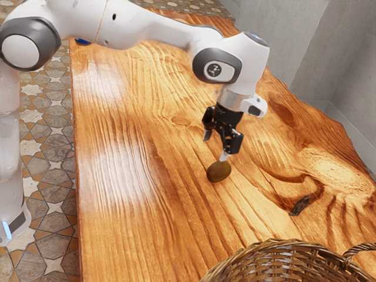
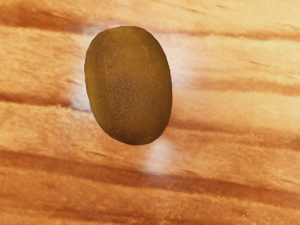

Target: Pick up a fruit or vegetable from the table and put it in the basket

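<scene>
My gripper [image 1: 216, 147] is open in the exterior view, pointing down with its two fingers spread and nothing between them. The brown-green kiwi [image 1: 218, 171] rests on the wooden table just below and beside the nearer fingertip; whether they touch I cannot tell. In the wrist view the kiwi [image 2: 128, 85] lies whole on the wood grain under my hand. The wicker basket [image 1: 286, 246] stands at the exterior view's lower right, partly cut off by the view's edge.
A small dark piece [image 1: 300, 205] lies on the wooden table [image 1: 141, 194] between the kiwi and the table's far side. Grey walls [image 1: 311, 47] rise beyond that side. The basket's handle [image 1: 359, 249] arches at the exterior view's right edge.
</scene>
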Robot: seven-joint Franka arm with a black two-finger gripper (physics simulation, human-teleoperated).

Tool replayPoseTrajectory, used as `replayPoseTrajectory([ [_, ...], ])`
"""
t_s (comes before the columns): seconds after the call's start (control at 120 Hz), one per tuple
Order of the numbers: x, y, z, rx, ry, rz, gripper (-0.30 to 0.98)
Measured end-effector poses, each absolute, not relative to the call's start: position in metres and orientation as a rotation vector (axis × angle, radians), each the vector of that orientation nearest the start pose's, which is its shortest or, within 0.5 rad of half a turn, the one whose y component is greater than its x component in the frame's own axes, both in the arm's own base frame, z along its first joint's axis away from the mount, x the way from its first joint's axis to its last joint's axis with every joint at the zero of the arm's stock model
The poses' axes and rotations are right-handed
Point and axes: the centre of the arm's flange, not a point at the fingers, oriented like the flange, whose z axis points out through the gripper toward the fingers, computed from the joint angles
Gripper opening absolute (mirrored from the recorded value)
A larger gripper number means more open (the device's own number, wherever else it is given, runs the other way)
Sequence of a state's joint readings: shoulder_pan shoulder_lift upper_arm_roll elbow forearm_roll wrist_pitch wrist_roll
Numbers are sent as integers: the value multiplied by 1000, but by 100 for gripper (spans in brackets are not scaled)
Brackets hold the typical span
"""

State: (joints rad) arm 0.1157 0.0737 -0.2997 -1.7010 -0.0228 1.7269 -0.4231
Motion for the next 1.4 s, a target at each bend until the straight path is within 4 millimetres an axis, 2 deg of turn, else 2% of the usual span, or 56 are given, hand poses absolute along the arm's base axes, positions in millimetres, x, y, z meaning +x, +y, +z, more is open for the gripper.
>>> replayPoseTrajectory([
  [0.225, 575, -128, 524, -3082, -487, 81, 69],
  [0.392, 586, -122, 520, -3054, -598, 66, 69],
  [0.533, 616, -121, 519, -3050, -657, 31, 69],
  [0.592, 623, -120, 518, -3044, -676, 25, 69],
  [0.975, 634, -110, 494, -2978, -745, 53, 69],
  [1.133, 639, -100, 474, -2951, -769, 94, 69],
  [1.4, 644, -98, 448, -2938, -781, 152, 69],
])
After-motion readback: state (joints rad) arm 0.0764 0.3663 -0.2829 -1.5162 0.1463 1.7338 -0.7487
